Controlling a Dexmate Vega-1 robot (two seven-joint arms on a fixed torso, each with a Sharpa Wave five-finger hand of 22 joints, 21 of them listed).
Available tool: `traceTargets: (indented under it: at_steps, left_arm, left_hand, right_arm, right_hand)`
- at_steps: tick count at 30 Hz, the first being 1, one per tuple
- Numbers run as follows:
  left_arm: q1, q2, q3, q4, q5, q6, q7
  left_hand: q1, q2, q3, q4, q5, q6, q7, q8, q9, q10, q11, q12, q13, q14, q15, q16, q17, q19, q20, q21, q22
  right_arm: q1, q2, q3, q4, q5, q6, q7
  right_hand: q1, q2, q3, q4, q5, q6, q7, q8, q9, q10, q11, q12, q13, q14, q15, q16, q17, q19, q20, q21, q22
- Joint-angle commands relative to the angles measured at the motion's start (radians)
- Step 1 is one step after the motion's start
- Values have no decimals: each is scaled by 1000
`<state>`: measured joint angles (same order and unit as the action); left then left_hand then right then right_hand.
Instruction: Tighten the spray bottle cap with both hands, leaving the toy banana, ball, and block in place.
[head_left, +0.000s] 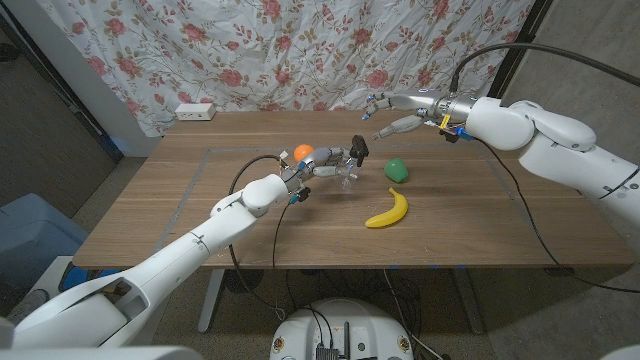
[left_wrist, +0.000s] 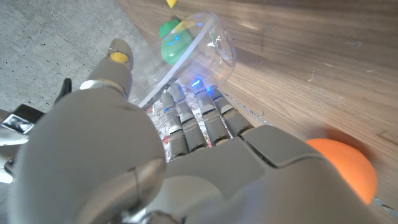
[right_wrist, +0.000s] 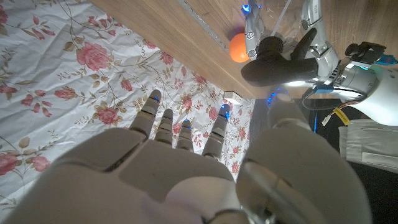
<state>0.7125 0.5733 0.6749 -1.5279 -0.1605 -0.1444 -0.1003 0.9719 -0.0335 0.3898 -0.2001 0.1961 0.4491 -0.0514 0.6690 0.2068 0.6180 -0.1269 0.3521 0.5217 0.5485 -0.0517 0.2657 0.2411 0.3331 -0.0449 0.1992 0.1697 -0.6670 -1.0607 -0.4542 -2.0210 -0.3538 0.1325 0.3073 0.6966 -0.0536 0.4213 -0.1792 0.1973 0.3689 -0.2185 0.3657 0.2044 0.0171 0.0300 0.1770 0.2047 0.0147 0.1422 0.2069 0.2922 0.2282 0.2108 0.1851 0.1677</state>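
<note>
1. Table: wood, with a flowered curtain behind it and a white power strip at the far edge, left of the bottle.
2. Left robot hand: reaches to mid-table and grips the bottle; in the left wrist view its fingers wrap the clear body.
3. Right robot hand: raised above the table, up and right of the bottle, well apart from it. Fingers spread, holding nothing; in the right wrist view the fingers point toward the curtain.
4. Bottle: clear spray bottle, tilted in the left robot hand near the table's middle. Black spray head points toward the right robot hand; the right wrist view shows the head clearly. Can't tell if the base touches the table.
5. Banana: yellow, lying on the table right of and nearer than the bottle, apart from it.
6. Block: green, on the table just right of the bottle, between bottle and banana's far end.
7. Ball: orange, on the table just behind the left robot hand, left of the bottle, partly hidden by it.
</note>
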Motion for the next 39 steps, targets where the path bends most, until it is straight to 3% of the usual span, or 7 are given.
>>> traceTargets:
  at_steps: [1,5,10,26,39]
  left_arm:
    - [-39,-9,14,44,-6,-25,-58]
    - [-41,-11,15,47,-5,-25,-59]
    - [-43,-10,17,46,-3,-21,-62]
    - [-63,-23,25,77,6,-41,-73]
    - [-88,-32,37,104,18,-53,-93]
  left_hand:
    - [-74,155,34,35,6,92,18,104,4,27,-13,4,3,9,-111,-4,1,9,-49,-1,4]
    - [-74,154,34,34,6,96,18,106,4,28,-13,3,4,11,-111,-4,1,9,-49,-1,4]
    - [-77,156,35,35,5,98,19,107,4,29,-12,3,4,11,-110,-4,1,9,-48,-1,4]
    - [-82,156,37,33,5,99,19,108,3,33,-13,0,6,13,-110,-5,1,10,-49,-2,4]
    - [-84,158,39,32,5,101,20,110,2,33,-12,-2,7,14,-110,-6,2,10,-48,-2,4]
  right_arm:
    - [58,12,-1,112,-6,163,37]
    - [77,22,-7,131,1,180,70]
    - [100,36,-18,163,8,216,98]
    - [143,80,-49,280,22,346,121]
    - [154,104,-64,303,15,373,134]
  right_hand:
    - [15,-10,9,2,-7,-24,-1,-13,3,-24,3,3,3,-21,2,-5,0,-17,3,-6,1]
    - [28,-15,10,8,-15,-71,-2,-35,4,-81,11,0,4,-55,14,-8,0,-44,4,-8,1]
    - [31,-18,9,11,-18,-92,-2,-45,4,-122,20,-2,4,-85,23,-13,1,-61,4,-9,1]
    - [36,-31,6,10,-16,-116,-2,-57,5,-167,33,-1,6,-113,31,-13,0,-82,3,-9,1]
    - [40,-39,4,9,-13,-125,-2,-61,6,-180,38,4,6,-118,34,-11,-1,-89,2,-7,2]
